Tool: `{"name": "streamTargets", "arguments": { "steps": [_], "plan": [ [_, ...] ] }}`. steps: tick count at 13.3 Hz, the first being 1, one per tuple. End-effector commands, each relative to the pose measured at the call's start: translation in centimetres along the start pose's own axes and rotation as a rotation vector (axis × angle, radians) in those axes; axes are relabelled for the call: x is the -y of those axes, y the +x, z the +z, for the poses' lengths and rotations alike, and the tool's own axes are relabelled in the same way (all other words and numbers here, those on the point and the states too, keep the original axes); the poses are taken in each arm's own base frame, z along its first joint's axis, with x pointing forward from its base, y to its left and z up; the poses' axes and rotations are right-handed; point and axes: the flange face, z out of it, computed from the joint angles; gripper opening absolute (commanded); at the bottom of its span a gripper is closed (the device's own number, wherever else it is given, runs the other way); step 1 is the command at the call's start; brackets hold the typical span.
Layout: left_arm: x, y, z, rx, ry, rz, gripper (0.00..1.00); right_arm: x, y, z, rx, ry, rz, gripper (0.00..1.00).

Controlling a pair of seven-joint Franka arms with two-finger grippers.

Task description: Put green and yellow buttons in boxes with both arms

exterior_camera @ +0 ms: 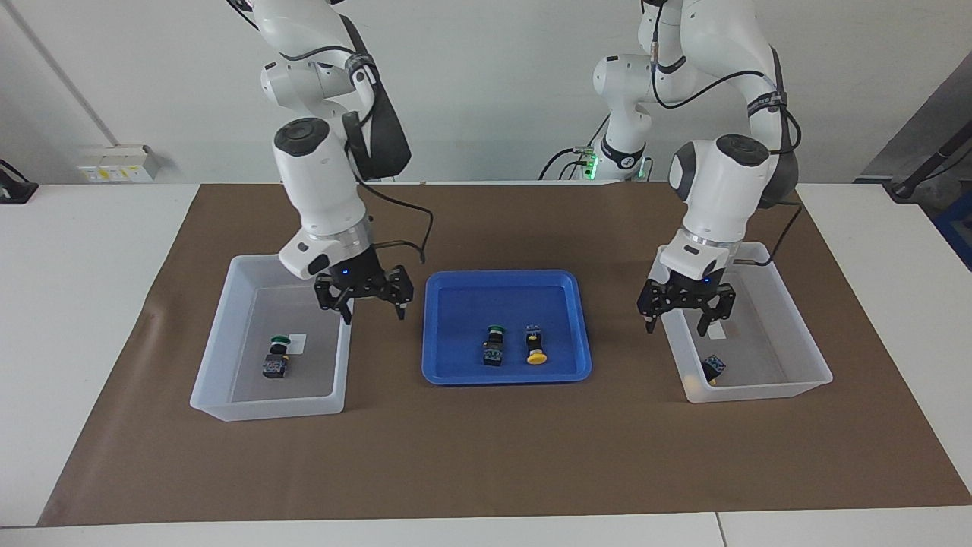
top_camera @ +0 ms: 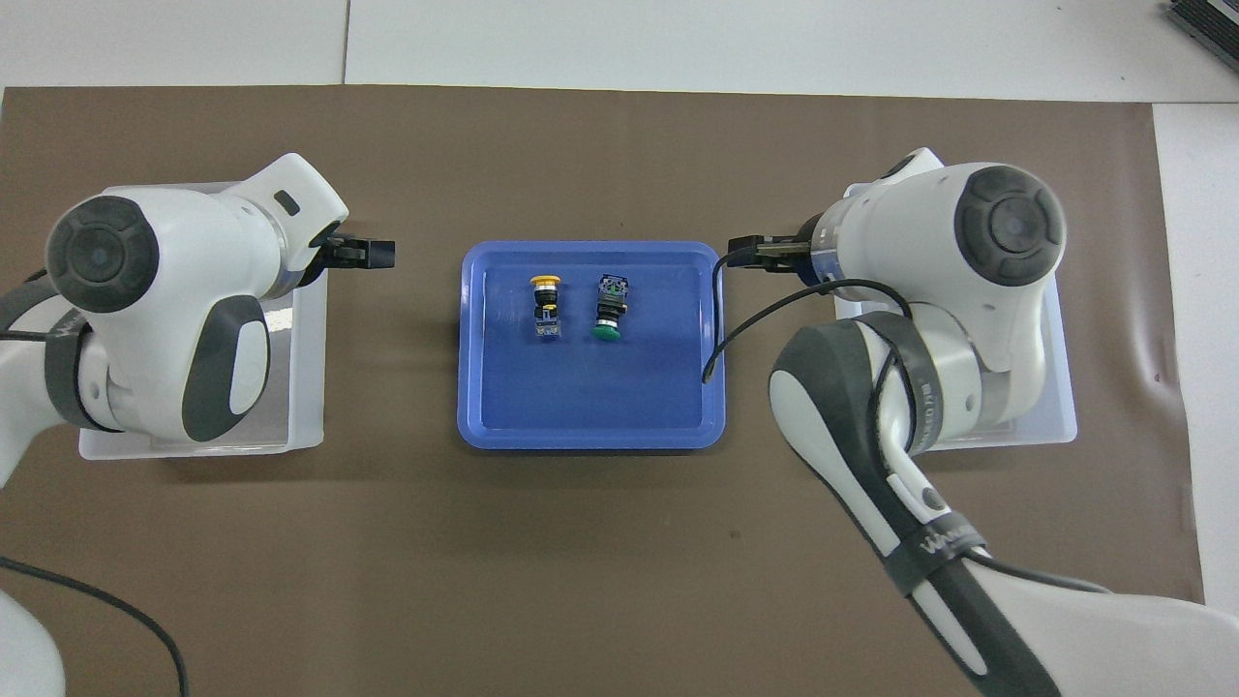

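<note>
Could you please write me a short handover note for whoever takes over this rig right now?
Right gripper: open, empty, over the gap between the right arm's box and the blue tray.
Left gripper: open, empty, over the rim of the left arm's box on its tray side.
Done: one green button lies in the right arm's box; another button lies in the left arm's box, cap colour not visible.
Left: a green button and a yellow button lie side by side in the blue tray.
</note>
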Motion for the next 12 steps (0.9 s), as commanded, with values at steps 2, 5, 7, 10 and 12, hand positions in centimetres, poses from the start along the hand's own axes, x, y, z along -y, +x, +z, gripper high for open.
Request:
{"name": "streamTargets", "arguments": {
  "steps": [2,5,7,10,12],
  "plan": [
    [-7.8,-2.5,2.9,0.023,-0.029,-0.012,1.00,7.2,-1.6,5.1,-0.018,0.011,0.101,1.00],
    [-12.6,-3.9,4.9,0.020,-0.057,-0.112,1.00,10.1,-2.6,8.4,-0.023,0.031,0.120,1.00],
    [-15.5,-5.2,7.9,0.035,-0.070,-0.140,1.00,10.8,-3.1,9.9,-0.029,0.035,0.113,1.00],
    [-16.9,-6.1,9.9,0.021,-0.087,-0.223,1.00,10.4,-3.2,10.3,-0.023,0.030,0.105,1.00],
    [-17.6,-6.9,10.1,0.037,-0.086,-0.257,0.70,10.1,-3.1,10.4,-0.022,0.028,0.107,1.00]
  ]
}}
